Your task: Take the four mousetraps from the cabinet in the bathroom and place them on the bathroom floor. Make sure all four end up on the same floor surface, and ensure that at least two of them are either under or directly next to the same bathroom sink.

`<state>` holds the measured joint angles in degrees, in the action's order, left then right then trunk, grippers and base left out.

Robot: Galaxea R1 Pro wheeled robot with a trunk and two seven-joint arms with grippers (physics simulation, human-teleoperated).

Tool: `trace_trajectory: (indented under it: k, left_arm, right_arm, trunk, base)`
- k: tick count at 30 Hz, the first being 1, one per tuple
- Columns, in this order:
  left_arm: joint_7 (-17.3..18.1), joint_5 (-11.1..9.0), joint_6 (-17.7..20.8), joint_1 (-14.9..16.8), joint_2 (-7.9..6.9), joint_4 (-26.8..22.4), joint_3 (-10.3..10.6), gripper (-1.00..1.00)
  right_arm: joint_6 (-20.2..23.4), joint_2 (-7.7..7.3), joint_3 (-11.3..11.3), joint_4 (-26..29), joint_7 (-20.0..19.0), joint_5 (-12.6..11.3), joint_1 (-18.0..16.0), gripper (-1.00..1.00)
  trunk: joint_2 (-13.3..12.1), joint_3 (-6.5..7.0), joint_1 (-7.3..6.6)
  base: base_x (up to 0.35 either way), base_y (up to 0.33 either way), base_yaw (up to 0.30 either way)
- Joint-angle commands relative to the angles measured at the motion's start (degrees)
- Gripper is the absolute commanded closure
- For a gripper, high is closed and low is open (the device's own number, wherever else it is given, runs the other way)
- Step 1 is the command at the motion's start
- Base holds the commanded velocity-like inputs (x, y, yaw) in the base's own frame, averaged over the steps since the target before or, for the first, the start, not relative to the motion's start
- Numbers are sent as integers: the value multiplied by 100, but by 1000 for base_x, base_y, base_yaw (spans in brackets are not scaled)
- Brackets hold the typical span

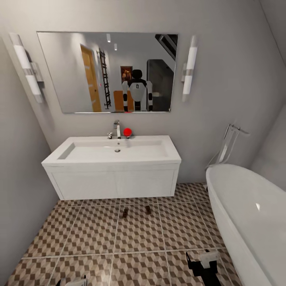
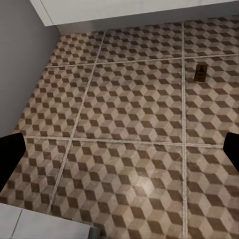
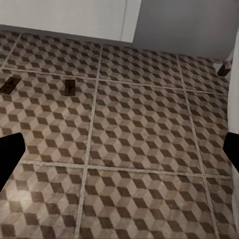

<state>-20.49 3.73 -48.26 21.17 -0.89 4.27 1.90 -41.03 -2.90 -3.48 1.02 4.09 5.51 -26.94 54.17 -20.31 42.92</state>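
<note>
Two mousetraps (image 1: 125, 213) (image 1: 148, 209) lie flat on the bathroom floor (image 1: 95, 234), just in front of the bathroom sink (image 1: 115, 153) and its white vanity. The other two are out of view. The right wrist view has both mousetraps (image 3: 10, 84) (image 3: 69, 86) on the tiles, well ahead of my right gripper (image 3: 119, 154), which is open and holds nothing. One mousetrap (image 2: 200, 72) lies far ahead of my left gripper (image 2: 119, 154), open and bare too. Both grippers hang low over the floor, the right gripper (image 1: 201, 258) near the tub and the left gripper (image 1: 73, 282) at the picture's lower edge.
A white oval bathtub (image 1: 254, 214) fills the right side, with a chrome floor tap (image 1: 228, 145) behind it. A grey wall (image 1: 20, 190) closes the left. A red ball (image 1: 127, 132) sits by the chrome tap (image 1: 117, 129), under a mirror (image 1: 107, 71).
</note>
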Motion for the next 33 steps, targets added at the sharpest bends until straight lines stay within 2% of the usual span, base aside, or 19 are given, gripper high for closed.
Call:
trace_trajectory:
  k: [1, 16, 33]
  left_arm:
    - [-51, 41, -20, 10, 1, 22, 19, -100]
    - [-51, 41, -4, 10, 9, 22, 21, -100]
    - [-51, 38, 1, 10, 18, 22, 21, -100]
  right_arm:
    - [-10, -1, -30, -5, 44, 38, -4, -100]
    - [-11, -4, -30, -1, 349, 38, 4, -100]
    - [133, 9, -30, -1, 382, 38, 4, -100]
  trunk:
    - [-37, 12, -22]
    - [-638, 281, -352]
    - [-1320, 586, -725]
  base:
    - [0, 0, 0]
    - [0, 0, 0]
    - [0, 0, 0]
